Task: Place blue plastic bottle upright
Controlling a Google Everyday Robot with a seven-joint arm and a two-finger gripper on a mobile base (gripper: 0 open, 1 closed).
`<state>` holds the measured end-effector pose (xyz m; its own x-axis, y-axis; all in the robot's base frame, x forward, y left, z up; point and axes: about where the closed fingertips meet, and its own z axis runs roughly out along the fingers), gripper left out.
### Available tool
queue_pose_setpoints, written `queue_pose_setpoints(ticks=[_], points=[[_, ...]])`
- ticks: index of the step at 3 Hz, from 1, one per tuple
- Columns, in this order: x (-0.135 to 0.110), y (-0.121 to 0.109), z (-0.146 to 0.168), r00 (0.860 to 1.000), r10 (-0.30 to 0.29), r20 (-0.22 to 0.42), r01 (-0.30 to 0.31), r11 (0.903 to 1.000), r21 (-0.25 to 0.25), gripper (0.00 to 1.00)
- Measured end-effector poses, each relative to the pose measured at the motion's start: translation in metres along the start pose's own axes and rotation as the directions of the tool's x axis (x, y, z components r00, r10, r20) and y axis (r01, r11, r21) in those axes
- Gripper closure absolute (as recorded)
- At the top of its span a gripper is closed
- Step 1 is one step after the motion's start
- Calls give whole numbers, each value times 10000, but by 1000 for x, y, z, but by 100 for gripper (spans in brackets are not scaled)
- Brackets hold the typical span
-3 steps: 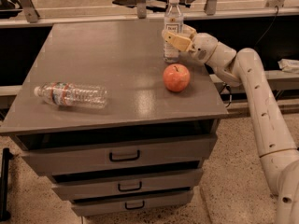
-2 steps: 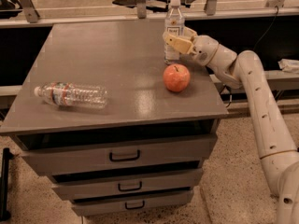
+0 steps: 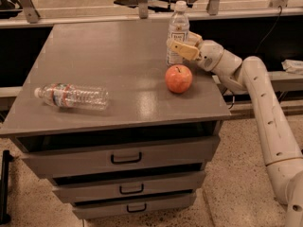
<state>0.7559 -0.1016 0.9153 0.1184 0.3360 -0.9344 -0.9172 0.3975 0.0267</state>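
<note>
The blue plastic bottle (image 3: 179, 26) is small and clear, with a white cap and a white label. It stands upright at the back right of the grey cabinet top (image 3: 109, 56). My gripper (image 3: 182, 44) reaches in from the right. It is opening around the bottle's lower half, with one tan finger (image 3: 182, 50) across its front. The bottle's base is at or just above the surface.
A red apple (image 3: 178, 78) sits just in front of the bottle, close under my wrist. A longer ribbed clear bottle (image 3: 72, 96) with a red-and-blue label lies on its side at the front left. The cabinet has drawers (image 3: 125, 159) below. The right edge is close to the bottle.
The bottle, upright in my opening gripper, has come down slightly toward the cabinet top. The apple and the lying bottle have not moved.
</note>
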Motion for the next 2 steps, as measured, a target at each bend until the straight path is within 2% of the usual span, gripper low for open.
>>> queue_pose_setpoints(ticks=[1,2], points=[[-3,1,-3,10000,-29,-39,29,10000,10,0],[-7,1,-5,9998,-94,-165,95,9999,44,0]])
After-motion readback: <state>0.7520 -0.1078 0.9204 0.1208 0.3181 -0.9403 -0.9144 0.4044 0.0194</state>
